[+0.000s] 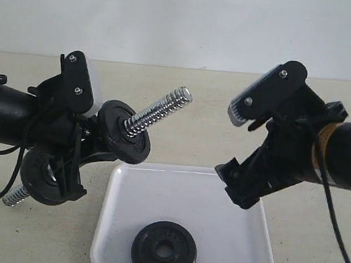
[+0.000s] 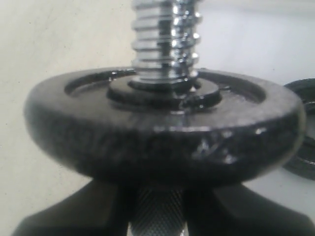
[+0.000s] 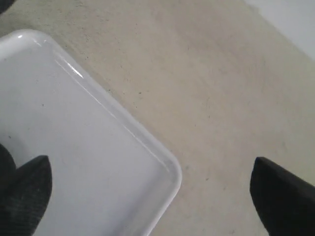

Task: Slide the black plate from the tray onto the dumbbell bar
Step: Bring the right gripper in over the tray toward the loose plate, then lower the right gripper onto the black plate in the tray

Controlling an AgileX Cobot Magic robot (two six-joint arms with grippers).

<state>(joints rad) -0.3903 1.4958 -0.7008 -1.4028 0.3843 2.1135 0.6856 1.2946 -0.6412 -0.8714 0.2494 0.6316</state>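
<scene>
Left: left gripper clenched on the knurled grip of the dumbbell bar. The bar is held off the table, tilted, its threaded chrome end rising up and right. One black disc sits on that end just beyond the claw; a second disc is on the lower end.

Centre: the tray rests on the beige table. The black plate lies flat in it, close to the near rim.

Right: right gripper released, jaws wide apart and holding nothing, hovering above the tray's far right corner.
</scene>
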